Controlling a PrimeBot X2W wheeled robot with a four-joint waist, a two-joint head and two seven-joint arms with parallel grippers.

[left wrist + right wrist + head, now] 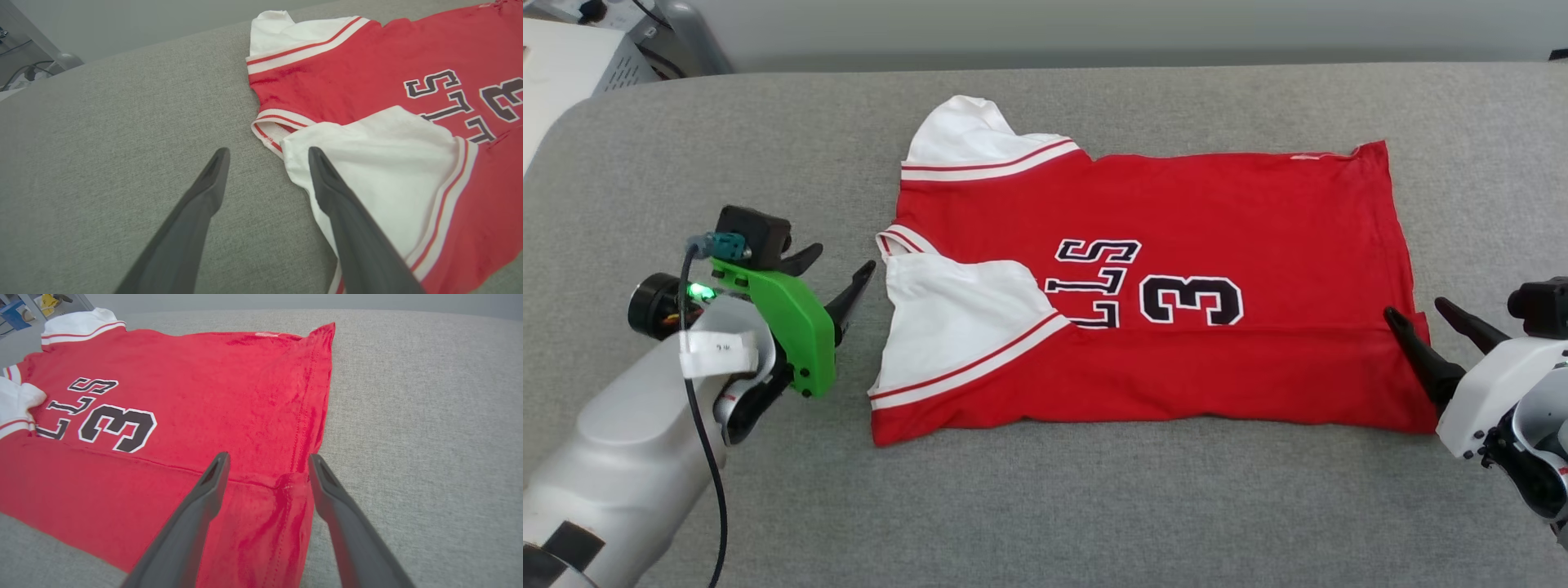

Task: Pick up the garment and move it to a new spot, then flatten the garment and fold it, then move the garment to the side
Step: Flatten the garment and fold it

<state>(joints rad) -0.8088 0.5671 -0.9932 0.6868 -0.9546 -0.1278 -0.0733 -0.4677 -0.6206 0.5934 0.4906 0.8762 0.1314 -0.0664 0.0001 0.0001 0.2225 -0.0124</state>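
Left gripper (843,260) stands with its two dark fingers spread and nothing between them, just beside the collar end of the garment (1176,204). One fingertip is at the edge of the folded-in white sleeve (956,318) and the other is over the bare grey cushion (1094,506). Right gripper (1415,309) is likewise spread wide and empty at the opposite end, straddling the red hem near its folded-over corner; between the two the garment lies flat on the cushion, "3" and lettering facing up.
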